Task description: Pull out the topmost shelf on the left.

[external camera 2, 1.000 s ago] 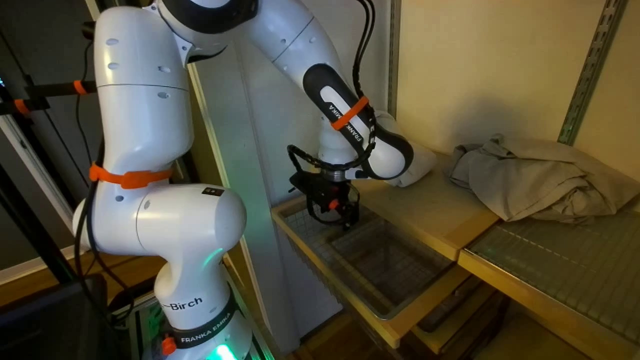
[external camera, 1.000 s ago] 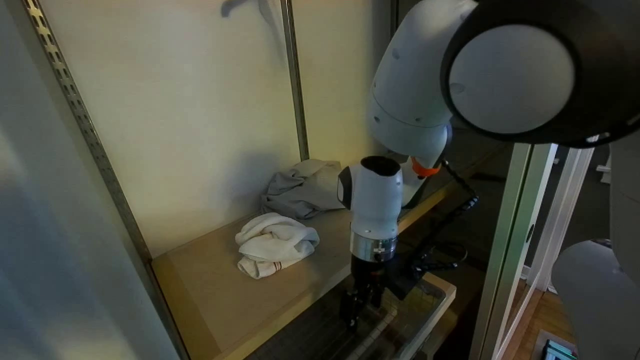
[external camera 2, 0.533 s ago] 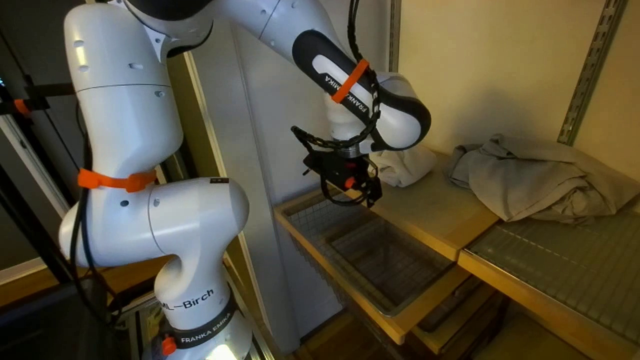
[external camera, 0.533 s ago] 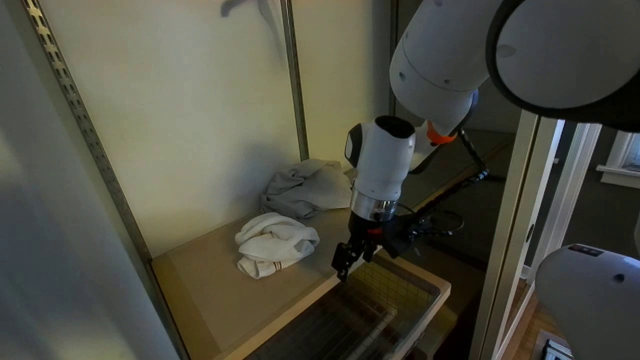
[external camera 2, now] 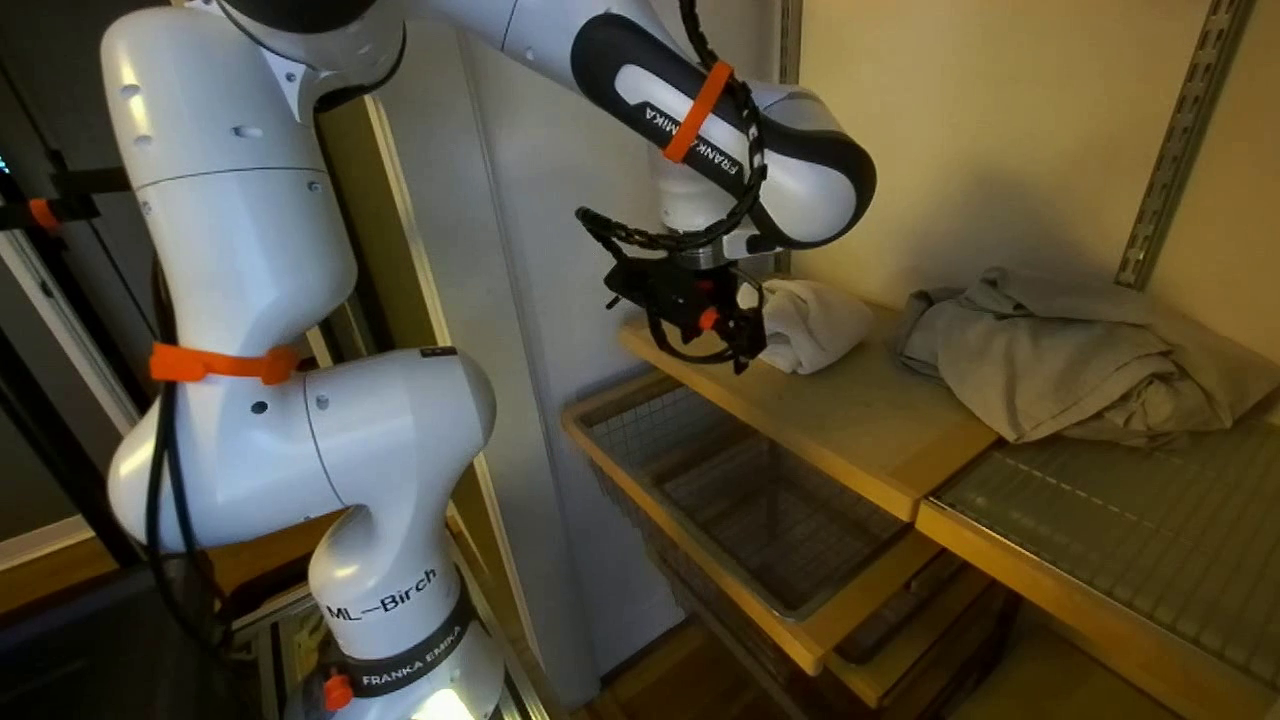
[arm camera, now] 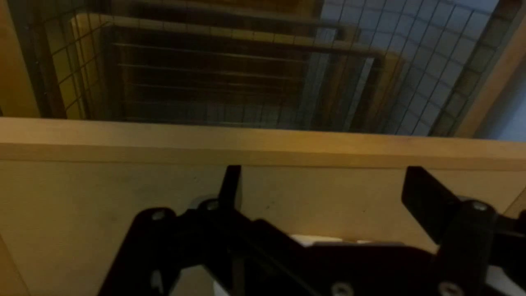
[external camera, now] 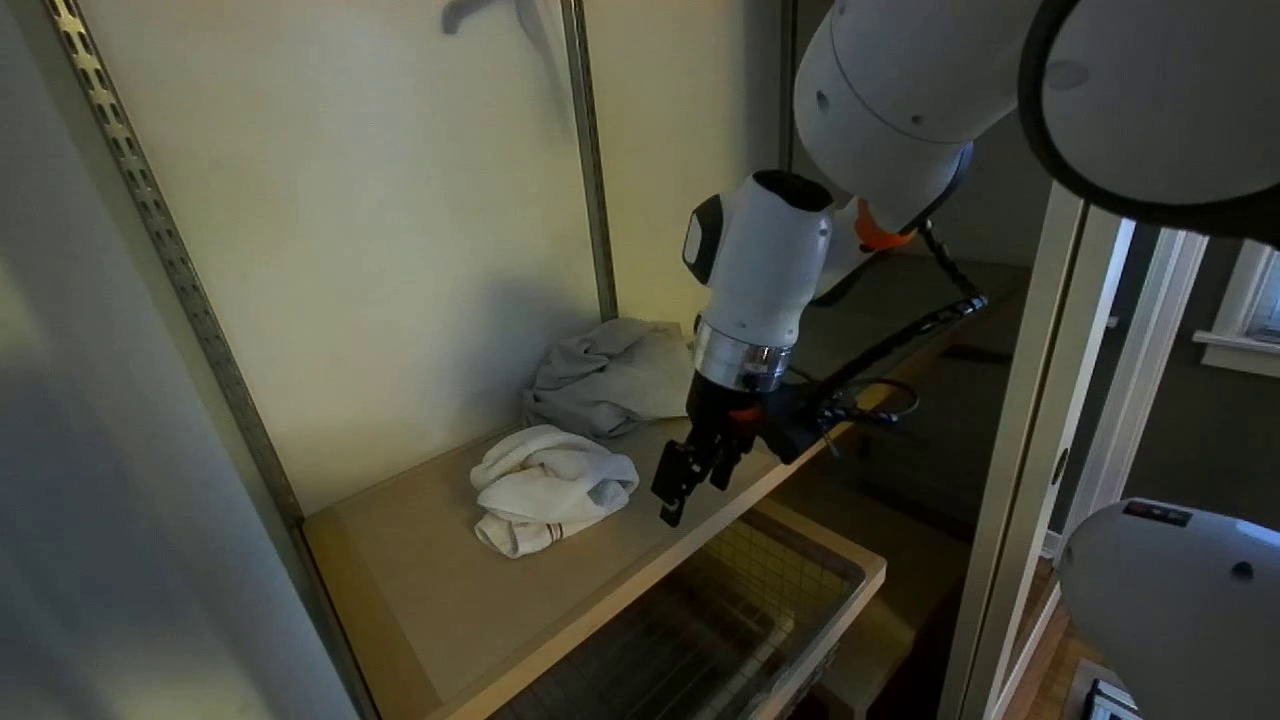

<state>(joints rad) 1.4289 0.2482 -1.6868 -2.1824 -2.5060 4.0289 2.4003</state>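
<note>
Hanging over the board [external camera: 410, 560] near its front edge, the gripper [arm camera: 322, 174] was released: two fingers [arm camera: 229, 191] spread wide apart, plain wood showing between them in the wrist view. Could not tell whether they touched the board. The topmost shelf [external camera 2: 700, 550], a wire tray with a light wood rim, sat just below the board and was drawn out, jutting past the board's front edge in both exterior views. Gripper and shelf stood apart. Through the shelf's mesh, more wooden rims showed beneath, dim and hard to sort. A lower tray [external camera 2: 900, 660] sat under the shelf, partly covered by it. On the board a white cloth [external camera: 555, 485] with dark reddish stripes lay bunched near the gripper. A grey cloth [external camera 2: 1070, 360], loosely heaped, lay across the join between the board and a ribbed shelf [external camera 2: 1120, 510] with a wood front edge. Slotted metal strips [external camera 2: 1178, 150] ran up the pale wall [external camera: 400, 220] behind. The white arm [external camera 2: 400, 440] wore orange straps [external camera 2: 225, 363] and, low down, the letters ML-Birch. At the edge of an exterior view, part of a window [external camera: 1265, 310] showed.
</note>
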